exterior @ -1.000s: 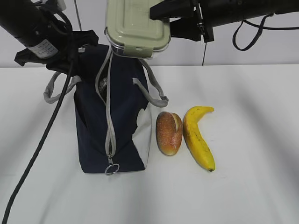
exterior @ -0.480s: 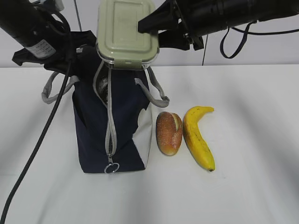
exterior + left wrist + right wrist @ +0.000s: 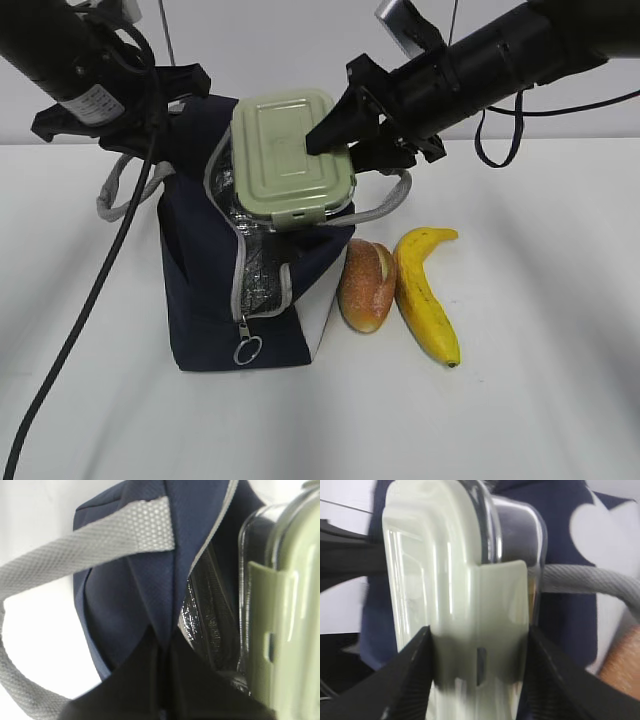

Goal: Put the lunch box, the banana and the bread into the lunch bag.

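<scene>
Lunch box (image 3: 292,163): clamped in right gripper (image 3: 340,140), tilted in lunch bag (image 3: 240,270) mouth; lowering it still tilted. Left gripper (image 3: 165,680): pinching bag's edge open. Bread (image 3: 364,284), banana (image 3: 424,292): beside bag

The lunch bag (image 3: 215,300) is navy blue with a pale patch on its side, grey zipper tape, grey woven handles (image 3: 125,190) and crinkled silver lining (image 3: 262,285); the lunch box (image 3: 290,162) has a sage-green lid over clear glass; the bread (image 3: 364,285) is golden-brown with a pale split; the banana (image 3: 425,295) is yellow, dark-tipped; the table (image 3: 540,350) is white.
</scene>
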You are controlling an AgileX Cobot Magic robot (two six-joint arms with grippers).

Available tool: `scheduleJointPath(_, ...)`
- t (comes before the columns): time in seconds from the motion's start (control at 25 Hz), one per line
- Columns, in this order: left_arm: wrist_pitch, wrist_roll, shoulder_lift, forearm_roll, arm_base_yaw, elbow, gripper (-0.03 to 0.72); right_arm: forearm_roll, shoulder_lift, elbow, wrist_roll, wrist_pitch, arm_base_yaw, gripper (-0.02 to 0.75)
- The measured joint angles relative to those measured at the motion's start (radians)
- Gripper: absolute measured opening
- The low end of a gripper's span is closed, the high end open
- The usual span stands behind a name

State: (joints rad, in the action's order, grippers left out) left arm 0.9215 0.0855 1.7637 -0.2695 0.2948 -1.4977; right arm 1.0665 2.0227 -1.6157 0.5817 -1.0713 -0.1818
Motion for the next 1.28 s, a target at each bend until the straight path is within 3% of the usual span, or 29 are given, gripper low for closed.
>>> scheduleJointPath(0.24,-0.002,0.0,0.0,-0.009,0.0,0.0,0.0,-0.073,0.0,0.0,-0.073,0.019,-0.009,0.391)
scheduleJointPath(0.56,-0.004,-0.015,0.0,-0.037,0.0,0.0,0.0,-0.13,0.002,-0.001,-0.144,0.099,-0.089,0.391)
scheduleJointPath(1.28,-0.004,-0.018,0.0,-0.056,0.0,0.0,0.0,-0.134,0.154,-0.072,-0.24,0.137,-0.15,0.391)
